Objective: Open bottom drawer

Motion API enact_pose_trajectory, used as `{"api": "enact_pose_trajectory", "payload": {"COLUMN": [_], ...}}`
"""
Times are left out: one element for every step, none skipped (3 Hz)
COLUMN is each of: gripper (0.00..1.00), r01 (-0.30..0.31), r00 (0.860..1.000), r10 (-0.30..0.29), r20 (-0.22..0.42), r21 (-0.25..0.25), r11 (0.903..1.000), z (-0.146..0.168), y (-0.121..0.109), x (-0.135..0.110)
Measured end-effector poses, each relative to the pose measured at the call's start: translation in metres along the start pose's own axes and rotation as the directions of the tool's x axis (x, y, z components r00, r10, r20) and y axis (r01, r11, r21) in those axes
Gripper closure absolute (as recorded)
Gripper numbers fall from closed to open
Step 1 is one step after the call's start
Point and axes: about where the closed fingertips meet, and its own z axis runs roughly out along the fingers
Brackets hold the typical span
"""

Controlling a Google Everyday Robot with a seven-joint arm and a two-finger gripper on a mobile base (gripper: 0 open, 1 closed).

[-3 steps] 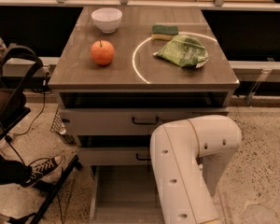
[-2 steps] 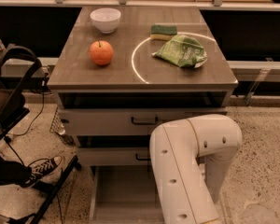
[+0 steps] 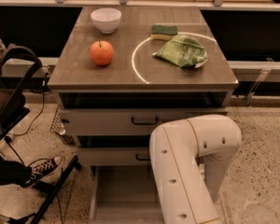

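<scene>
Though the arm (image 3: 186, 171) hides the gripper and I cannot tell its grip, the bottom drawer (image 3: 123, 192) juts forward just left of it

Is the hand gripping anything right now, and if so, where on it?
Cannot be told: the hand is out of sight, hidden behind the white arm or below the frame. The bottom drawer stands pulled out.
</scene>
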Motion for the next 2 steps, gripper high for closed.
{"api": "enact_pose_trajectory", "payload": {"gripper": [0.28,0.00], "r01": [0.000,0.000], "r00": [1.000,1.000], "r10": [0.000,0.000], "r20": [0.001,0.001], "r21": [-0.002,-0.005], "r11": [1.0000,1.0000], "z": [0.0010,0.0026], "y": [0.0009,0.0024], "x": [-0.0004,-0.0009]}}
